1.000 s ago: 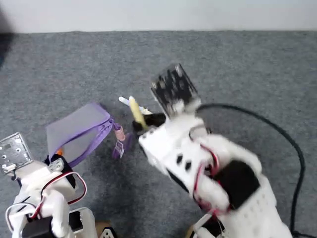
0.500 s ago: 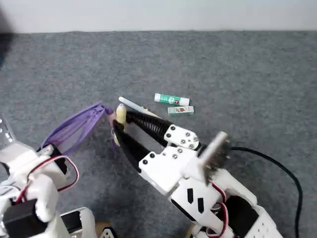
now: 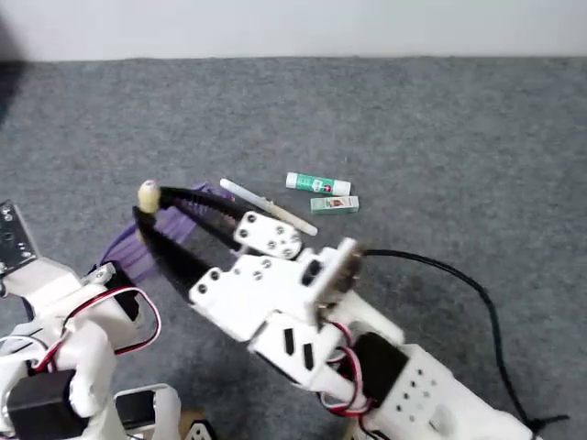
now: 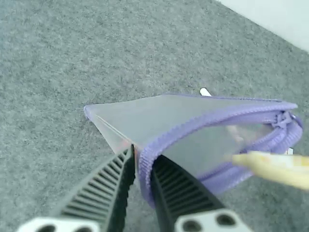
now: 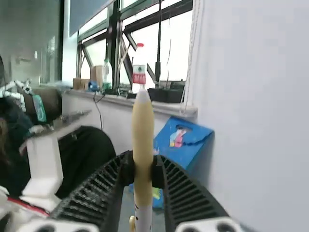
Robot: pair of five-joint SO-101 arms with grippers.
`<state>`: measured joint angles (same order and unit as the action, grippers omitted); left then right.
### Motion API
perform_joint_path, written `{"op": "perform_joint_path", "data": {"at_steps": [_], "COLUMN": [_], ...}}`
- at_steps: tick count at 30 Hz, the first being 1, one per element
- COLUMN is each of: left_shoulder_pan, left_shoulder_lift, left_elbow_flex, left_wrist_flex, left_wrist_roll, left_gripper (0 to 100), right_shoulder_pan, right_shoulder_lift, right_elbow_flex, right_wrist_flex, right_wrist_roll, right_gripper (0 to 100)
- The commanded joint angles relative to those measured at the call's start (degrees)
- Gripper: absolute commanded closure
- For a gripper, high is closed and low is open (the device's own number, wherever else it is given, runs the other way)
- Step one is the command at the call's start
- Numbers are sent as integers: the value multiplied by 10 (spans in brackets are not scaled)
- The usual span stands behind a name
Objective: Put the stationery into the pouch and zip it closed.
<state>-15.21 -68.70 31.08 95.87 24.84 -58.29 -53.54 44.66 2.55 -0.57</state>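
The purple translucent pouch (image 4: 193, 125) hangs lifted with its zipper open. My left gripper (image 4: 140, 164) is shut on its corner edge. In the high view the pouch (image 3: 124, 247) lies partly behind my right arm's fingers, and my left gripper (image 3: 103, 273) holds it from the near left. My right gripper (image 3: 147, 207) is shut on a yellow pen (image 3: 147, 192) over the pouch. In the left wrist view the pen's tip (image 4: 275, 166) is at the pouch's mouth. The right wrist view shows my right gripper (image 5: 143, 166) clamped on the pen (image 5: 143, 125).
On the grey carpet past the pouch lie a white pen (image 3: 266, 206), a green-and-white glue stick (image 3: 316, 183) and a small green eraser (image 3: 335, 204). A black cable (image 3: 459, 284) trails to the right. The wall runs along the far edge.
My right arm has swung left with the yellow pen, from the other stationery to over the pouch. My left gripper has raised the pouch's edge.
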Motion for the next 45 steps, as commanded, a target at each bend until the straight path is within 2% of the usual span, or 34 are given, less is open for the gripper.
{"op": "perform_joint_path", "data": {"at_steps": [1,7,13,18,20,24,30,36,40,45], "left_shoulder_pan": [5,5,7,5,5,5,5,5,7,7], "left_shoulder_lift": [7,7,7,7,7,7,7,7,7,7], "left_elbow_flex": [-28,-28,-28,-28,-28,-28,-28,-28,-28,-28], "left_wrist_flex": [2,1,1,1,1,1,1,1,1,1], "left_wrist_roll": [9,9,9,9,9,9,9,9,9,9], "left_gripper": [988,988,988,988,988,988,988,988,988,988], "right_shoulder_pan": [-1,2,2,16,38,116,265,341,356,364], "right_shoulder_lift": [24,73,84,84,84,90,92,154,239,360], "right_elbow_flex": [11,47,47,7,-20,-77,-106,-109,-114,-184], "right_wrist_flex": [-14,-12,-4,57,75,145,253,348,390,441], "right_wrist_roll": [9,29,44,41,15,-46,-114,-104,-34,16], "right_gripper": [991,978,778,833,869,912,915,915,914,914]}}
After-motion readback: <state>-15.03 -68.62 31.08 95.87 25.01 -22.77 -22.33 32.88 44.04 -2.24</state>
